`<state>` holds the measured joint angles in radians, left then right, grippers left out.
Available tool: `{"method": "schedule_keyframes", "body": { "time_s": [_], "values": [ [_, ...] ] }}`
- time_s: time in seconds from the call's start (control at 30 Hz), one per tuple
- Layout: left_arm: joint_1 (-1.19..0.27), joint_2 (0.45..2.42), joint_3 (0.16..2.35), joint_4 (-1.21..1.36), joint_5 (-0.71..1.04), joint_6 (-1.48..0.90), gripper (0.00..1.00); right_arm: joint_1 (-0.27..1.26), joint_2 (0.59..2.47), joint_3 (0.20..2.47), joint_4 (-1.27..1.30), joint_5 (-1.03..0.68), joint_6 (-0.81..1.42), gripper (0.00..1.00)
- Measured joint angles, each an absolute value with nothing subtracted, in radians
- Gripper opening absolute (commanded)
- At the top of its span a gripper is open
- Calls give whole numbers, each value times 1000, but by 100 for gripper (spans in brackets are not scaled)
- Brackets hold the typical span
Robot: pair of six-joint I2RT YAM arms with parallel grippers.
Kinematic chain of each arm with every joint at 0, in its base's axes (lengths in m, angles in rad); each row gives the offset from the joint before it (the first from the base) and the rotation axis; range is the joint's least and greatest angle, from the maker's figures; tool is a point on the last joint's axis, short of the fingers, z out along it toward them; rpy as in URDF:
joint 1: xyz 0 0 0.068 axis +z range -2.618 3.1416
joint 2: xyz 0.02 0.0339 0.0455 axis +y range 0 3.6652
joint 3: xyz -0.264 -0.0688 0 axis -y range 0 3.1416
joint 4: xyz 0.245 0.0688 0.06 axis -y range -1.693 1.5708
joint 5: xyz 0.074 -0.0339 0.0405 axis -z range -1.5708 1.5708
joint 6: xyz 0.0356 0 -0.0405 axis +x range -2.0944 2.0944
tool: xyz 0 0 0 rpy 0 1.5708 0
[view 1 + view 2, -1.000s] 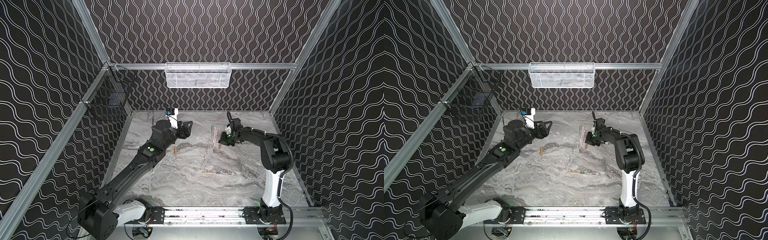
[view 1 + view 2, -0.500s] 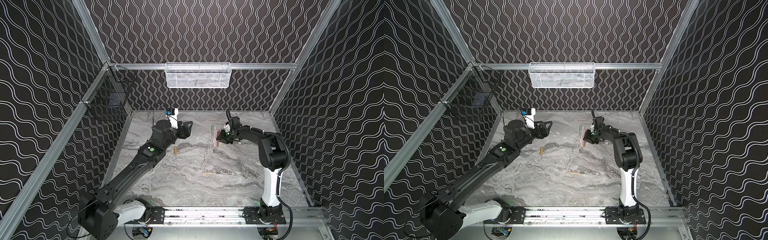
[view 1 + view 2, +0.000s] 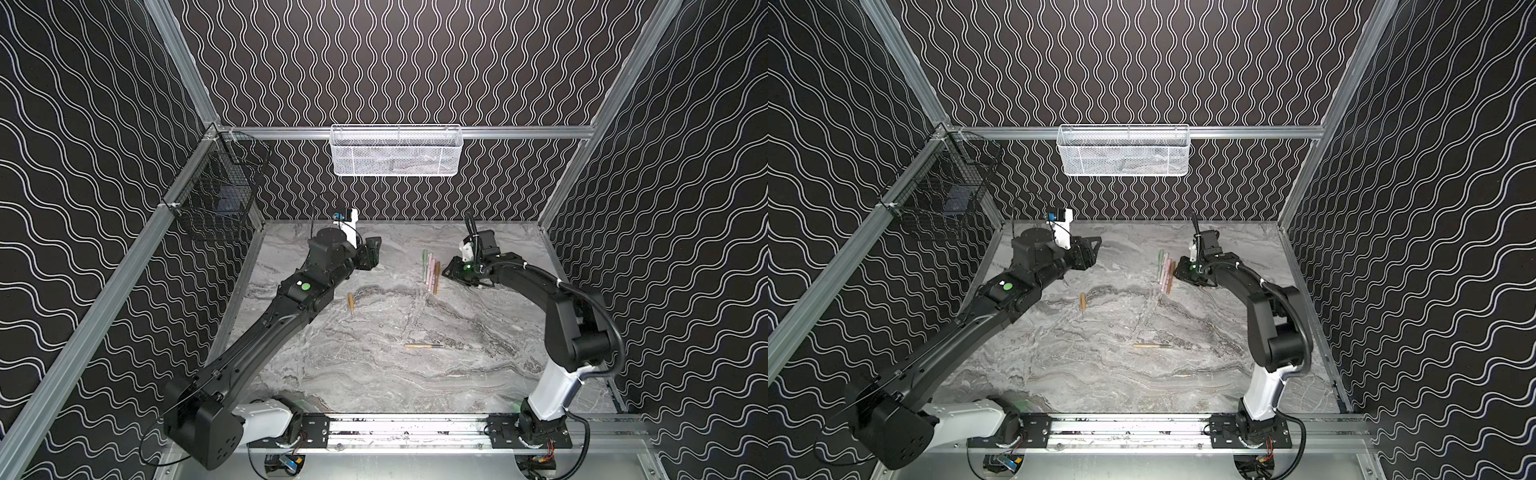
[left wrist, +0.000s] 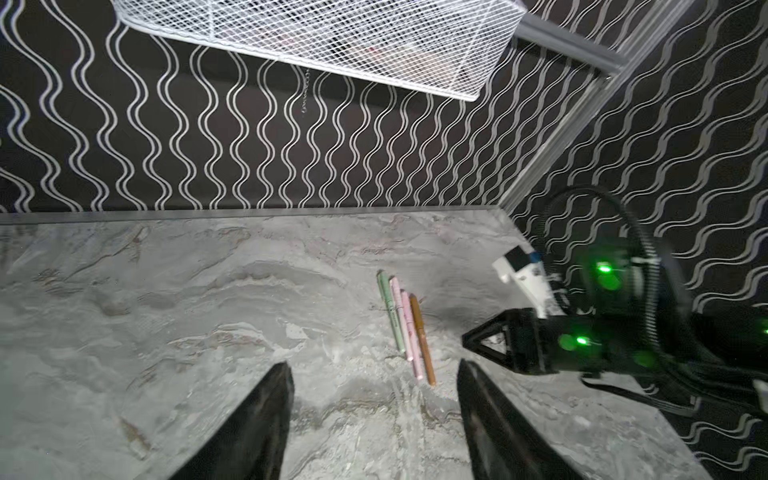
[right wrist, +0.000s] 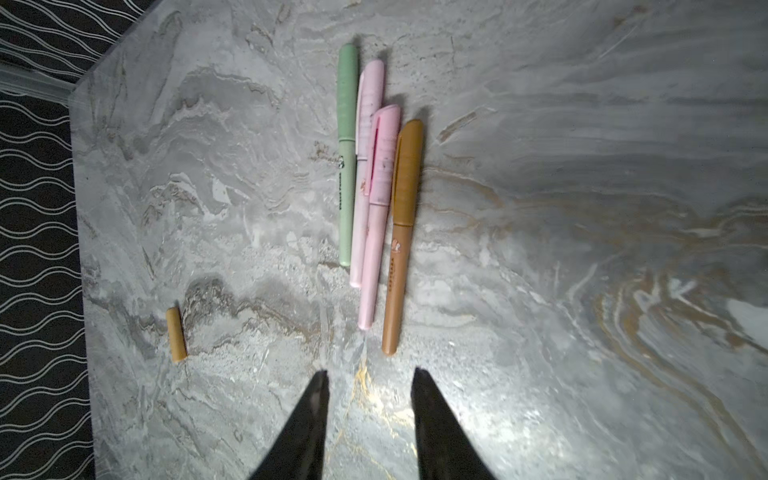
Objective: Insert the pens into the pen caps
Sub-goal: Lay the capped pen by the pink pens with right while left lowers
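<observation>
- The loose tan-brown cap (image 5: 176, 334) lies on the counter (image 3: 374, 374) on the left arm's side, well apart from any bare pen.
- The left fingers (image 4: 257, 424) hover farther back than that cap. They are spread wide with nothing between them.
- The uncapped tan-brown pen (image 3: 417, 345) lies alone, nearer the front rail. Its dark tip seems to point toward the right arm's side, though it is too small there to be sure.
- The four capped pens (image 5: 376, 208) lie side by side and touching: green, pink, pink, brown. By my reading that is four of five done, and only the tan-brown pair is left to join.
- The right fingers (image 5: 303, 424) are parted and empty. Their tips are near the end of the brown capped pen but not on it.
- The right wrist view alone shows the seam where each cap meets its barrel, and it also takes in the loose cap.
- The left wrist view shows the row and the right arm's fingers, but not the loose cap.
- The bare pen shows only in both top views.
</observation>
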<state>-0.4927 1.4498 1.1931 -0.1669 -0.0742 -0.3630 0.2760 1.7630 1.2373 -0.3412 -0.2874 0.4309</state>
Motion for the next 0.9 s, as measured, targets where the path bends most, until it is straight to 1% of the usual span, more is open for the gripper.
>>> {"method": "schedule_keyframes", "body": {
  "time_s": [0.2, 0.37, 0.4, 0.53, 0.6, 0.77, 0.9],
  "values": [
    [-377, 1573, 1203, -389, -93, -390, 58, 329, 1578, 1124, -324, -287, 426, 34],
    [-315, 1740, 1217, -516, -63, -410, 47, 356, 1509, 1079, -307, -310, 427, 32],
    [-310, 1781, 1229, -535, -54, -413, 44, 359, 1505, 1076, -306, -313, 426, 32],
    [-311, 1895, 1260, -583, -14, -412, 37, 363, 1486, 1055, -292, -326, 426, 32],
    [-310, 1938, 1269, -596, 1, -410, 37, 363, 1475, 1039, -285, -327, 421, 32],
    [-310, 2007, 1293, -604, 23, -409, 32, 363, 1464, 1021, -278, -334, 407, 31],
    [-318, 2046, 1306, -613, 33, -409, 31, 363, 1461, 1015, -276, -340, 400, 31]
  ]
}}
